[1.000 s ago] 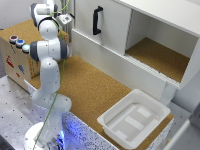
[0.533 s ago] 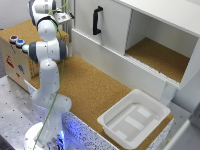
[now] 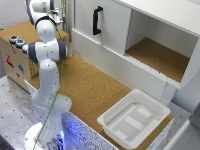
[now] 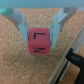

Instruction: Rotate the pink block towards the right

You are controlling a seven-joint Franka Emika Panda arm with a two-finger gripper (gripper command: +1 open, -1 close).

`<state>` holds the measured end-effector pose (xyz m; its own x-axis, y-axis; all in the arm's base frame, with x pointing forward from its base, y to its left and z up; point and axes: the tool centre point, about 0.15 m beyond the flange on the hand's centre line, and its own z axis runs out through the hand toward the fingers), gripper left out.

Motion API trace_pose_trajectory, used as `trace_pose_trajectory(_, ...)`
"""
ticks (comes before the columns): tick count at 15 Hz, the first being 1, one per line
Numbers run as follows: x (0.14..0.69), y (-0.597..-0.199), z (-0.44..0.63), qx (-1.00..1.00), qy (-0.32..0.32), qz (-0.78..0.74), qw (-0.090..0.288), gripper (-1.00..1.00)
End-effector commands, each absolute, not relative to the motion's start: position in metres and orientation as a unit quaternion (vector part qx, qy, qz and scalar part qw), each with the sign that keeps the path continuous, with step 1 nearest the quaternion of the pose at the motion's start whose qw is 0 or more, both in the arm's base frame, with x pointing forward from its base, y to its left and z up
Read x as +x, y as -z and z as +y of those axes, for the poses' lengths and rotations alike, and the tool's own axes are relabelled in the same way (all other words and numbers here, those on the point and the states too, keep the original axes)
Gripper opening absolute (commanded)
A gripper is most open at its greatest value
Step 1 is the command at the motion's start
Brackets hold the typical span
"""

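Observation:
In the wrist view a pink block (image 4: pixel 40 41) with dark letters on its face is held well above the cork surface. My gripper (image 4: pixel 40 42) straddles it, with one finger (image 4: pixel 22 29) against each side, and looks shut on it. In the exterior view the gripper (image 3: pixel 59 19) is high at the far end of the cork table, next to the white cabinet. The arm's links hide the block there.
A white cabinet with a black handle (image 3: pixel 96 26) and an open compartment (image 3: pixel 162 57) lines the exterior view's right. A white tray (image 3: pixel 134 119) sits at the near end. A wooden box (image 3: pixel 14 57) stands at the exterior view's left. A dark object (image 4: pixel 75 58) shows near the block in the wrist view.
The arm's upper links have shifted very slightly. The tray, cabinet and box have not moved.

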<state>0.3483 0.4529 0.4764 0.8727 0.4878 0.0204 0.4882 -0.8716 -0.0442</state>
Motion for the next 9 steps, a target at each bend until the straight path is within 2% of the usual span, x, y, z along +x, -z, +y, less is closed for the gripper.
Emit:
trace_pose_trajectory(1, 0.360, -0.449, 0.469, -0.991, 0.014, -0.127, 0.026, -1.00)
trace_pose_trajectory(2, 0.363, -0.440, 0.465, -0.995, 0.014, -0.097, 0.027, -1.00)
trace_pose_trajectory(3, 0.366, -0.441, 0.465, -0.995, 0.052, -0.085, -0.006, -1.00)
trace_pose_trajectory(5, 0.376, -0.442, 0.454, -0.994, 0.100, -0.028, -0.018, -1.00)
trace_pose_trajectory(8, 0.389, -0.447, 0.449, -0.995, 0.102, 0.005, -0.005, -1.00)
trace_pose_trajectory(9, 0.390, -0.449, 0.452, -0.996, 0.094, -0.010, 0.001, 1.00)
